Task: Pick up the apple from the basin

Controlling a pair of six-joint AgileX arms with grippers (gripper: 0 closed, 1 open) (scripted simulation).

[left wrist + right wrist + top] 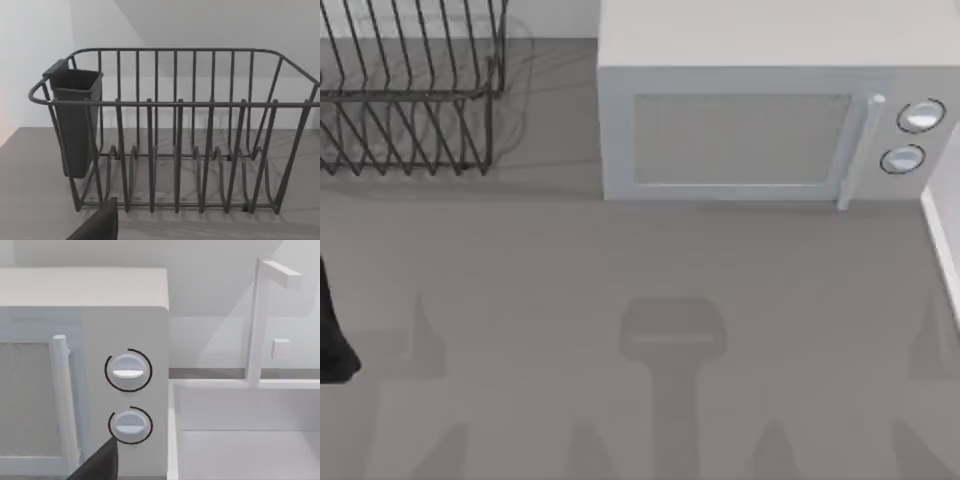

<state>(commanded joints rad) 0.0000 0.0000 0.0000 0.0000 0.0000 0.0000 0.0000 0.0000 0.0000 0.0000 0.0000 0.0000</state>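
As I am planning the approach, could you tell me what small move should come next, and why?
Probably swing the right pincer over the white basin, since its wrist view faces the microwave with the basin just beside it. The left arm rests by the table's left edge.

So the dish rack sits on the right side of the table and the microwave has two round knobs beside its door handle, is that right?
Not quite. The dish rack sits at the table's far left, as the top view shows. The rest holds: the microwave has two round knobs beside its door handle.
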